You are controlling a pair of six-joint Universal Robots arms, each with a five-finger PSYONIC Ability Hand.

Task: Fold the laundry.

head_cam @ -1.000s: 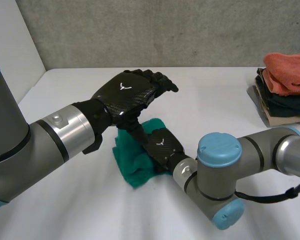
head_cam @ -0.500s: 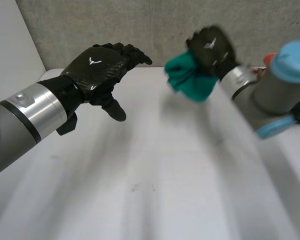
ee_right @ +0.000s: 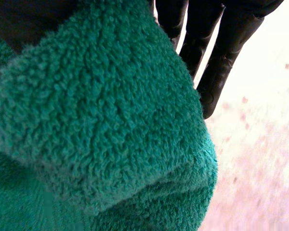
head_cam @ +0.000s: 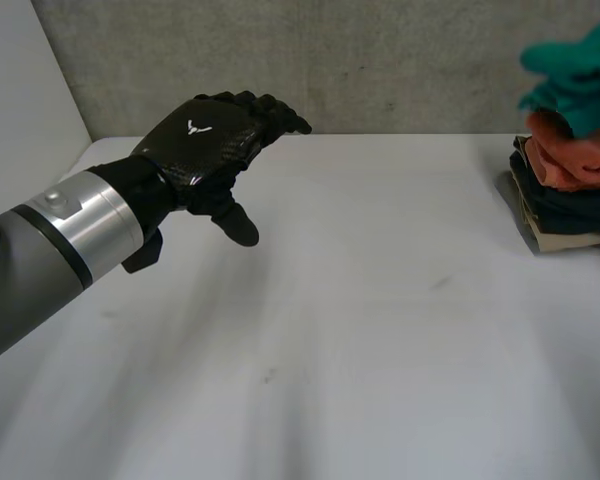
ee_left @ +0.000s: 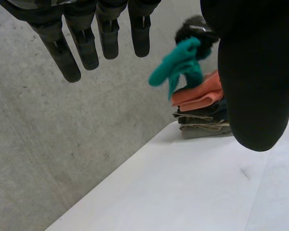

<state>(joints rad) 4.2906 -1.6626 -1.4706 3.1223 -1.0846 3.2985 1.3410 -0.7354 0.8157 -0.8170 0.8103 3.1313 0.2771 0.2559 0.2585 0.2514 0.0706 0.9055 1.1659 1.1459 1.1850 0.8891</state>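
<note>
Change: a second ago the green terry-cloth towel (head_cam: pixel 578 68) lay mid-counter under both hands. It is now up in the air at the far right, directly over the stack of folded cloths (head_cam: pixel 565 195).
Carrier: the right robot hand (ee_right: pixel 226 48) has the towel. Its thumb presses the pile from one side and its fingers run out straight past the far side, so we read it as clamped on the cloth.
Left robot hand (head_cam: pixel 205 140): it has drawn back and hangs above the white counter (head_cam: pixel 360 300), fingers straight and relaxed, holding nothing.
Meaning for the task: we judge the folding of this piece finished and the stacking step in hand. The towel is not yet set down on the coral cloth (head_cam: pixel 580 150) that tops the stack.
Towel condition: thick looped pile, doubled into a fat roll at the palm. In the left wrist view loose ends droop below the grip, so the bundle looks bunched rather than square.
Risk: we expect it may land untidily unless it is lowered flat.
</note>
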